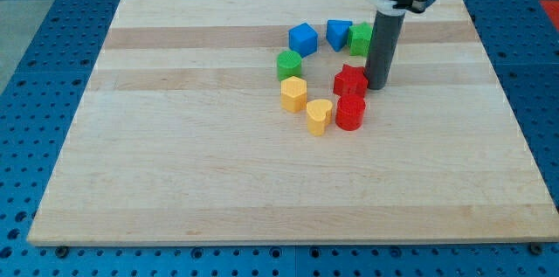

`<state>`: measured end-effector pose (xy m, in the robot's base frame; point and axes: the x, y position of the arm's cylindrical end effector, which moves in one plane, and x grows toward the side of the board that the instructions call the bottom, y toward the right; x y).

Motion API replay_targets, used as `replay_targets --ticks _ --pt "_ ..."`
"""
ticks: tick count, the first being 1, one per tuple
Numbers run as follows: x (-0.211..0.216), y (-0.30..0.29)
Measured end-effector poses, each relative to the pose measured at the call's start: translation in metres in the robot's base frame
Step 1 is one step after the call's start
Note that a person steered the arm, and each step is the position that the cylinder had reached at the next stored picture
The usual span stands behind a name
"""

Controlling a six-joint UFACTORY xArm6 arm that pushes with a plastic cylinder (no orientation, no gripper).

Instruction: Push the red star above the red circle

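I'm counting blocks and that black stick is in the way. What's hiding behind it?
Behind the rod sits a green block; its right part is covered, so its shape is unclear. My tip rests right of the red star. Nothing else shows there.

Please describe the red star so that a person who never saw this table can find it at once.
On the wooden board, find the ring of blocks right of centre. The red star sits on its right side, just left of my tip. Unlike the round red circle below, it has points.

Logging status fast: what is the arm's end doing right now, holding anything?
My tip: a bare rod, so it holds nothing; it sits on the board at the right side of the red star, above the red circle.
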<state>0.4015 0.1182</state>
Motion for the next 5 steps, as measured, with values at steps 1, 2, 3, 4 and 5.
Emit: replay_targets --ticks 1,2,3,4,5 --pt "0.000 0.000" --pt "-0.002 0.000" --pt "-0.002 0.023" --pt "-0.001 0.028" --pt "0.023 0.028"
